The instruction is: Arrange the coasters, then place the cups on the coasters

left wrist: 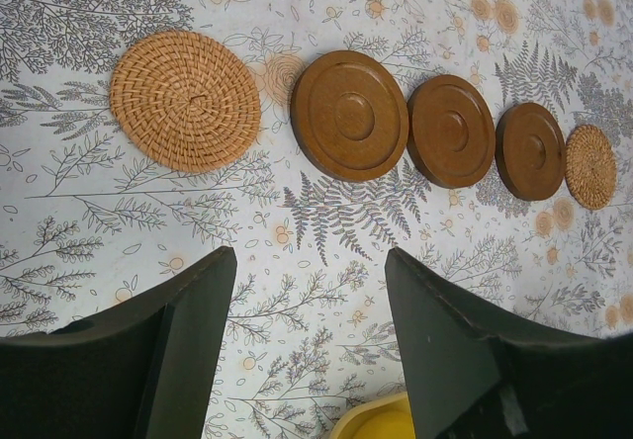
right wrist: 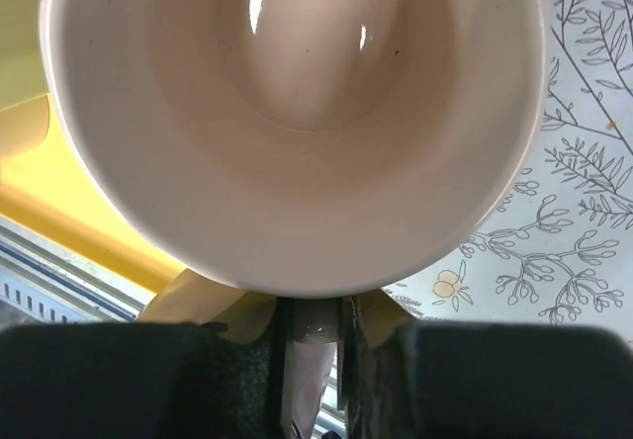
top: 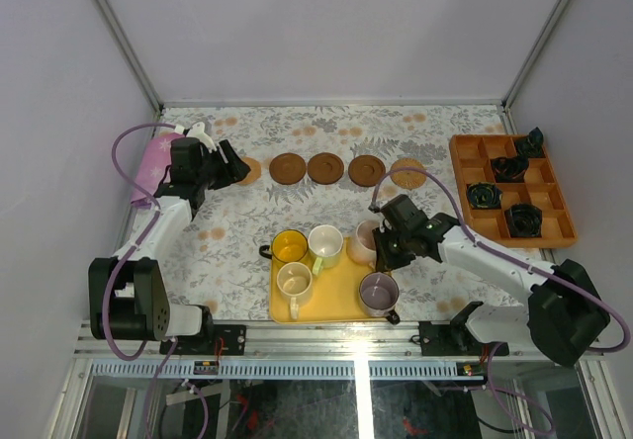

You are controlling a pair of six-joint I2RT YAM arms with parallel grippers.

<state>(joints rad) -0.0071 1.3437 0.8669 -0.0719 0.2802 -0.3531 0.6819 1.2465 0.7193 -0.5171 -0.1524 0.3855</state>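
Five coasters lie in a row across the table: a tan woven coaster (left wrist: 185, 101), three dark brown coasters (left wrist: 349, 115) (left wrist: 451, 130) (left wrist: 531, 150) and a second tan coaster (left wrist: 590, 166). My left gripper (left wrist: 309, 256) hovers open and empty just short of the row, at its left end (top: 235, 167). The yellow tray (top: 341, 301) carries a yellow cup (top: 290, 247), two cream cups (top: 325, 244) (top: 295, 281) and a grey-purple cup (top: 379, 291). At the tray's right edge my right gripper (right wrist: 318, 315) is shut on the handle of the pale pink cup (right wrist: 297, 113), also visible from above (top: 364, 239).
An orange divided tray (top: 465, 177) with small black objects stands at the right edge. A pink-purple object (top: 148, 167) lies by the left wall behind my left arm. Walls enclose the table on three sides.
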